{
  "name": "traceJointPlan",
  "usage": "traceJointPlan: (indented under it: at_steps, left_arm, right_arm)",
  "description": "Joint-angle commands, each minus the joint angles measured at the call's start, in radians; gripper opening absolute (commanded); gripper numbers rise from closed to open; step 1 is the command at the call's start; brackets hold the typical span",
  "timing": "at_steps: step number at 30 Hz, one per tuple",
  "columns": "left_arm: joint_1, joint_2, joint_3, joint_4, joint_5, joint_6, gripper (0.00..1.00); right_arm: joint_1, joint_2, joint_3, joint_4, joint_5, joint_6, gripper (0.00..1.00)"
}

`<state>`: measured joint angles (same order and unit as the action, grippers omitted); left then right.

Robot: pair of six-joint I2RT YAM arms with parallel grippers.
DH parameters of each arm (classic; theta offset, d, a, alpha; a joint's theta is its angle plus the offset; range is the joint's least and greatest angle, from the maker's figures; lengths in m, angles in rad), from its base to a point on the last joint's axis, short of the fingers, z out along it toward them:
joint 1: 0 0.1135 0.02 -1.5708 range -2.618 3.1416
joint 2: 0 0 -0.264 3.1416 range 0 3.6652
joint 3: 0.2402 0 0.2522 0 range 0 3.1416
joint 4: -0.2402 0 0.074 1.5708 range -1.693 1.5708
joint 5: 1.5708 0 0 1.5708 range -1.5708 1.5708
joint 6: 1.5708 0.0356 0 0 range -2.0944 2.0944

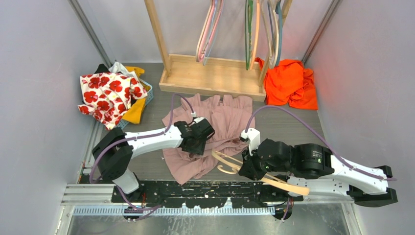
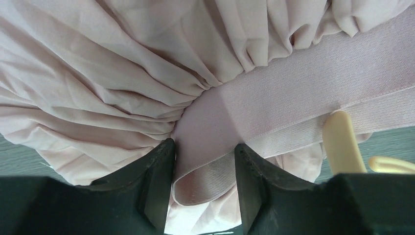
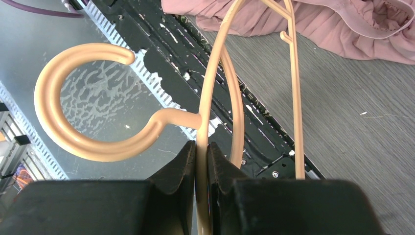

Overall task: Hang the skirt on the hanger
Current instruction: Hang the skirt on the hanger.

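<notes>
Top external: hanger (image 1: 286, 185) runs diagonally, with its hook by the pink skirt's edge and its long shoulder bar running back toward the right arm's base. Right gripper (image 3: 201, 149), forearm low, pinches its neck beside the hook. Left gripper (image 2: 203, 152), arm stretched over the skirt, is half-spread astride the waistband (image 2: 274, 103).

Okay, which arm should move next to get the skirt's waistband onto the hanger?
Probably right: the right gripper pinches the hanger by its neck, while the left gripper straddles the waistband, ready for threading.
</notes>
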<state>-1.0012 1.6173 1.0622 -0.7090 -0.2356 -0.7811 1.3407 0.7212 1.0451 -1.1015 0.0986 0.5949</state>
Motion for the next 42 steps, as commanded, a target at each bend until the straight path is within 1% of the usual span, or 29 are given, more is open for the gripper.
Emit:
traceJointPlan:
  at_steps: [1, 5, 9, 11, 13, 16, 17, 22, 26, 32, 37, 40, 42]
  left_arm:
    - [-0.004, 0.007, 0.03, 0.003, -0.053, 0.026, 0.43]
    - [-0.004, 0.016, 0.056, -0.017, -0.053, 0.027, 0.32]
    - [-0.005, -0.02, 0.067, -0.028, -0.037, 0.016, 0.31]
    - [-0.005, -0.044, 0.074, -0.045, -0.038, 0.007, 0.29]
    - [-0.005, -0.071, 0.075, -0.056, -0.042, -0.002, 0.21]
    - [-0.006, -0.101, 0.069, -0.064, -0.047, -0.012, 0.03]
    - [-0.006, -0.104, 0.067, -0.066, -0.045, -0.014, 0.0]
    - [-0.005, -0.126, 0.05, -0.054, -0.031, -0.027, 0.0]
    - [-0.006, -0.158, 0.052, -0.029, 0.012, -0.029, 0.0]
    - [-0.005, -0.212, 0.09, -0.02, 0.08, -0.026, 0.0]
    - [-0.004, -0.24, 0.134, -0.029, 0.125, -0.018, 0.0]
    - [-0.005, -0.242, 0.153, -0.017, 0.166, -0.017, 0.0]
    - [-0.005, -0.241, 0.163, -0.008, 0.197, -0.019, 0.0]
  right_arm:
    - [0.005, -0.013, 0.025, 0.042, 0.01, 0.01, 0.01]
    - [0.006, -0.004, 0.033, 0.044, 0.007, 0.001, 0.01]
    - [0.005, 0.014, 0.034, 0.063, -0.009, -0.015, 0.01]
    - [0.006, 0.022, 0.037, 0.078, -0.019, -0.027, 0.01]
    - [0.006, 0.032, 0.038, 0.098, -0.031, -0.039, 0.01]
    - [0.005, 0.043, 0.041, 0.131, -0.047, -0.061, 0.01]
    - [0.005, 0.046, 0.042, 0.142, -0.05, -0.067, 0.01]
    - [0.006, 0.062, 0.029, 0.197, -0.056, -0.104, 0.01]
    - [0.006, 0.095, 0.008, 0.237, -0.011, -0.152, 0.01]
    - [0.006, 0.113, -0.081, 0.354, 0.055, -0.217, 0.01]
    - [0.006, 0.095, -0.202, 0.507, 0.089, -0.229, 0.01]
    - [0.006, 0.08, -0.241, 0.601, 0.116, -0.22, 0.01]
    - [0.01, 0.055, -0.299, 0.701, 0.137, -0.217, 0.01]
